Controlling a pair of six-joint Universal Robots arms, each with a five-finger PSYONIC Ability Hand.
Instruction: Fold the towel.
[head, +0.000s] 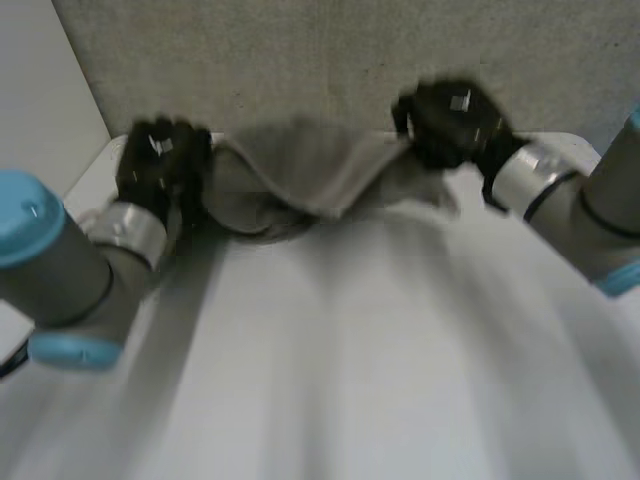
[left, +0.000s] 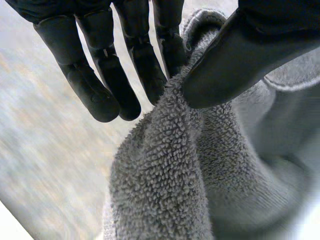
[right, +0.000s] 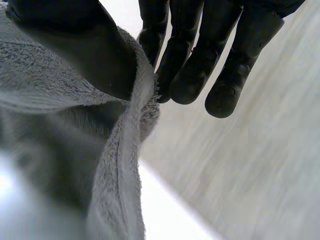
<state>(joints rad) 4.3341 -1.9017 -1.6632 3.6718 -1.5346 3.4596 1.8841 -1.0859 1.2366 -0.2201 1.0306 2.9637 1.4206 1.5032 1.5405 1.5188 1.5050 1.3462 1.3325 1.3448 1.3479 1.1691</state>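
A grey terry towel (head: 300, 175) hangs slack between my two hands at the far side of the white table (head: 380, 360), sagging in its middle. My left hand (head: 158, 165) grips its left end; in the left wrist view the thumb (left: 235, 60) pinches the towel (left: 170, 170) against the fingers (left: 150, 70). My right hand (head: 455, 120) holds the right end, raised a little higher; in the right wrist view its thumb (right: 90, 55) presses the towel's hem (right: 125, 150) against the fingers (right: 195, 65).
A grey wall (head: 300, 60) rises just behind the table's far edge, close to both hands. The near part of the white table lies bare in front of the towel. Both forearms reach in from the sides.
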